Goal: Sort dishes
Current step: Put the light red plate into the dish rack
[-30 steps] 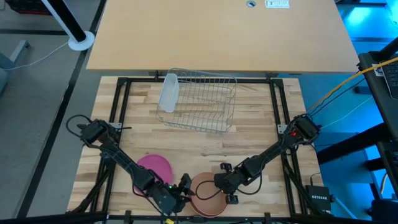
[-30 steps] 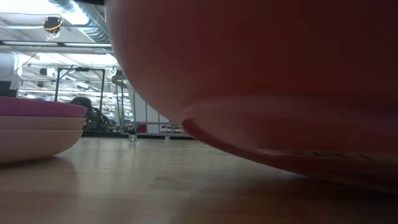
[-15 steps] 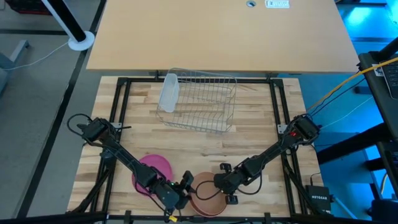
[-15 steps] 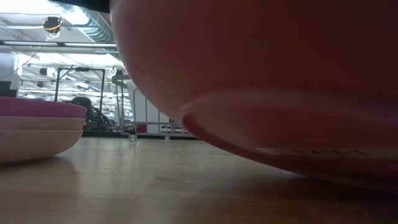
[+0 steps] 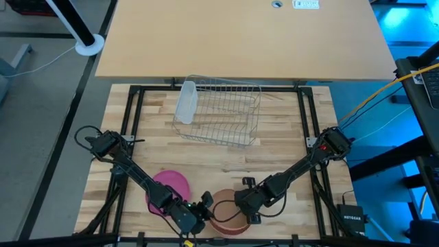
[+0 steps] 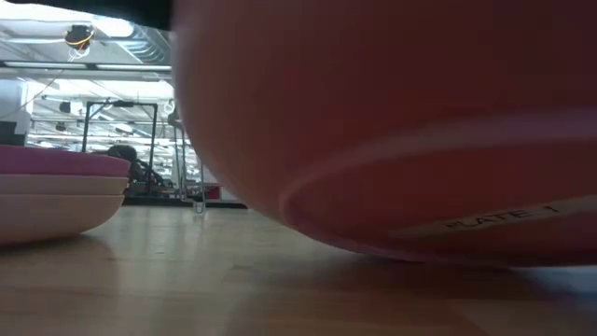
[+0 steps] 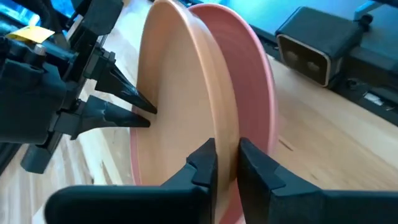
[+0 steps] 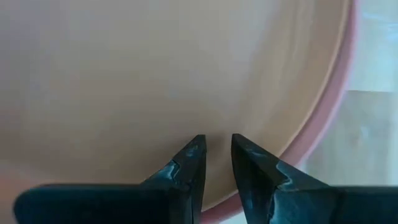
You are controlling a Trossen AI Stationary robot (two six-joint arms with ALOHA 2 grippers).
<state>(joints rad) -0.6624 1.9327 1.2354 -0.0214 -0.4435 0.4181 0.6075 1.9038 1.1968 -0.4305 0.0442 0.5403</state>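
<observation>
Tan plate (image 7: 180,93) rim pinched in left claw (image 7: 227,165), right claw (image 7: 140,112) alongside

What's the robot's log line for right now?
left end effector: shut on tan plate rim | right end effector: at its face | plate: tilted

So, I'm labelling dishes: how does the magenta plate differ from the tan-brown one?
The magenta plate is vivid pink; the tan-brown plate is dull brown. The magenta plate lies flat on a paler plate, untouched; the tan-brown plate looks tipped, its rim pinched by the left gripper, the right gripper at its face. Both are round, similar in size.
</observation>
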